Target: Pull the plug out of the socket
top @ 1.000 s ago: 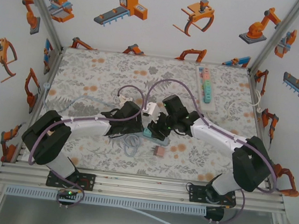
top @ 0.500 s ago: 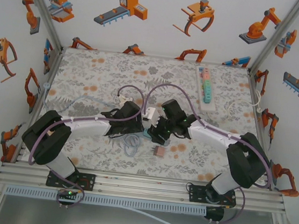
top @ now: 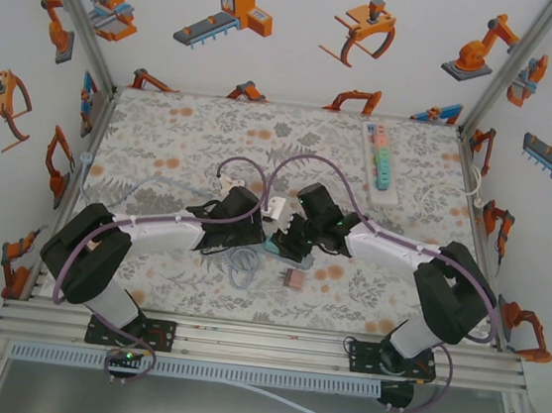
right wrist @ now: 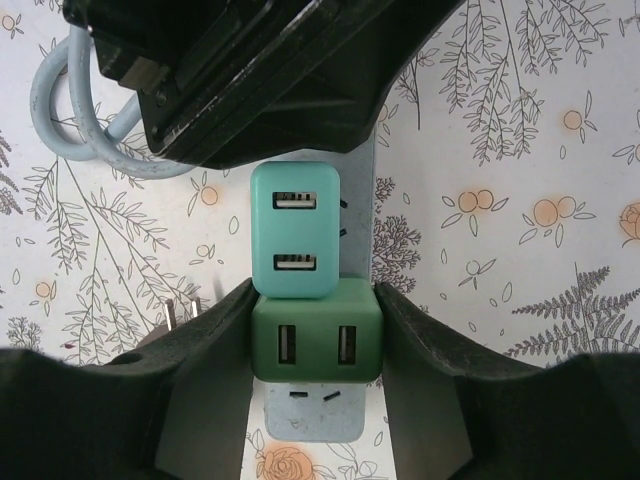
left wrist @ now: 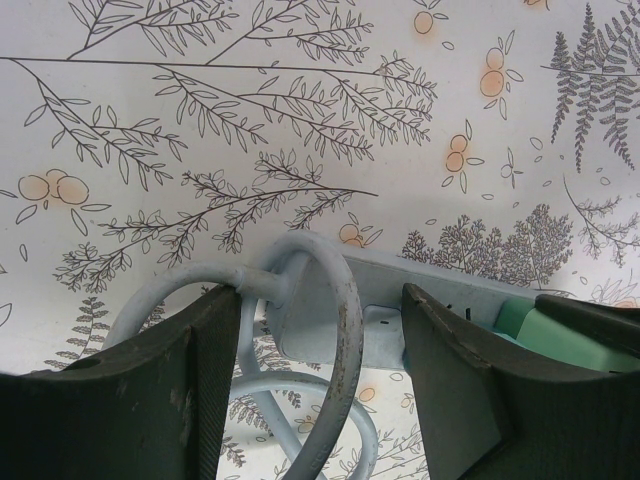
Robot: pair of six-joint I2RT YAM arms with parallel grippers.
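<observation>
Green two-port plug [right wrist: 317, 345] stands in grey strip [right wrist: 310, 415]. Right gripper [right wrist: 316, 310] clamps plug's sides. Left gripper [left wrist: 320, 305] straddles strip's cable end; grip unclear.

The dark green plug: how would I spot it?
Find the pale power strip in the middle of the flowery table. Two plugs sit in it. The dark green plug sits in the right gripper, its ports side by side, not stacked as on the mint plug.

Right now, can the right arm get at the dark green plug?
Probably yes: the right hand has its fingers on both sides of the dark green plug, with nothing between.
</observation>
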